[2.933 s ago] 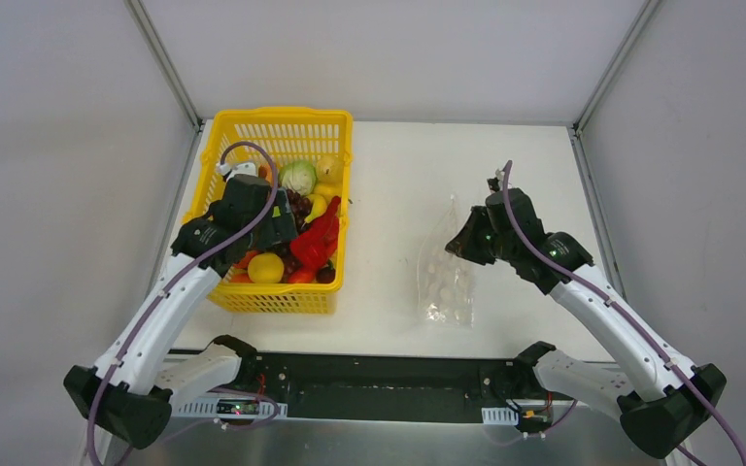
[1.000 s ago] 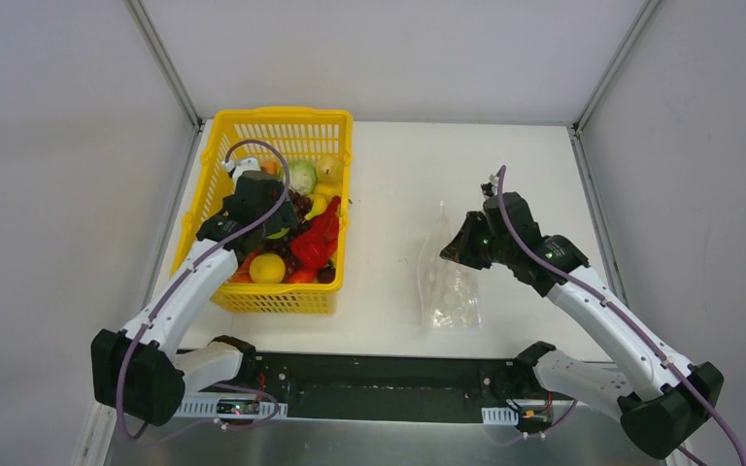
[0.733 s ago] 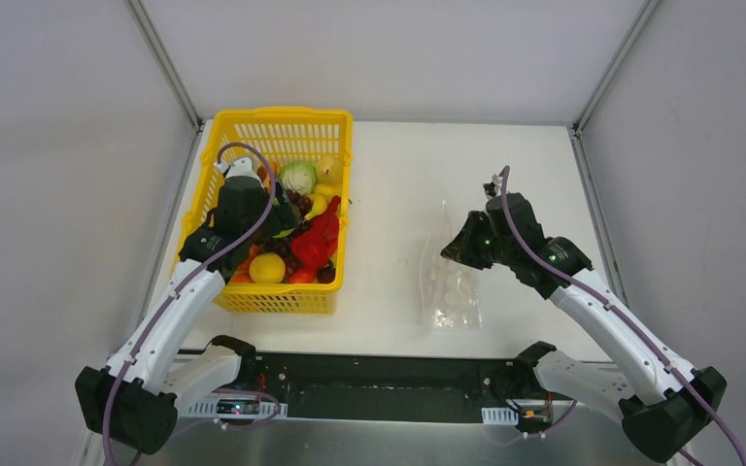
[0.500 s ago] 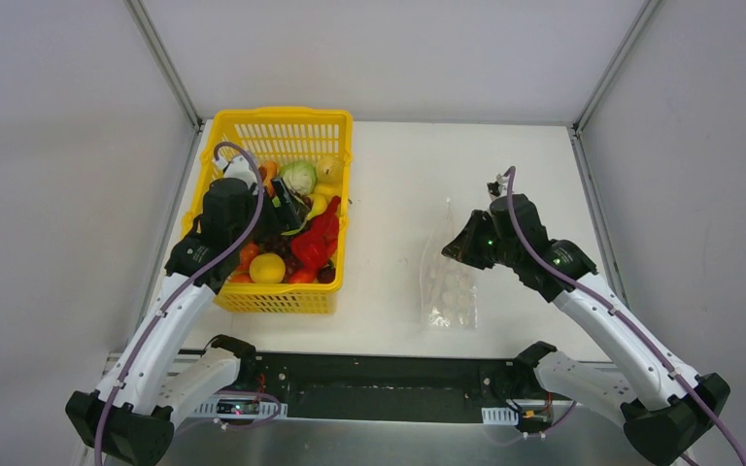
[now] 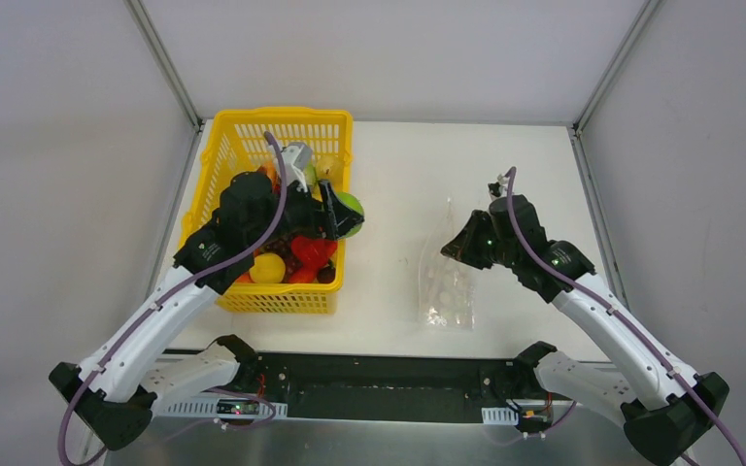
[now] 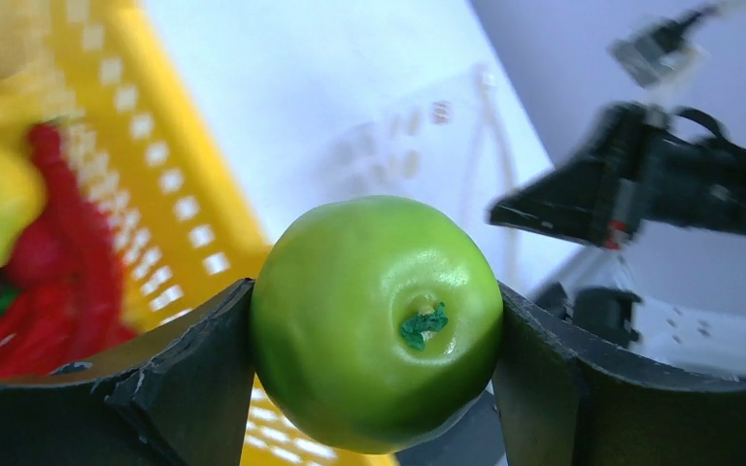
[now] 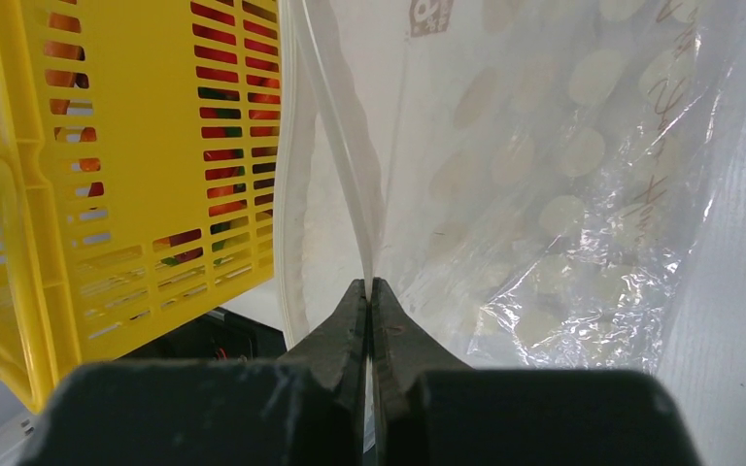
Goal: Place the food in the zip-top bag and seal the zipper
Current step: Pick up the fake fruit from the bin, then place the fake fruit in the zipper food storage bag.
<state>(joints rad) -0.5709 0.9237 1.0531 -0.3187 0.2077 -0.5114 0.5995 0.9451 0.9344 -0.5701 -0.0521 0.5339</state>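
Half a second ago the left claw [image 5: 333, 207] was down among the food [image 5: 301, 257] in the yellow basket [image 5: 282, 121]. Now it has come up clamped on a green apple [image 6: 374, 320], which sits squeezed between both fingers, just over the basket's right rim. So the first piece looks ready to travel. The zip-top bag [image 5: 447, 277] lies on the counter [image 5: 398, 175], well apart from the basket. The right claw [image 7: 369, 301] is pinched shut on one lip of the zipper [image 7: 345, 165], lifting it so the mouth gapes toward the basket. Between rim and bag the counter is bare, giving the left arm an open lane. To my eye the mouth is a narrow slit, so the apple may catch the loose lower lip.
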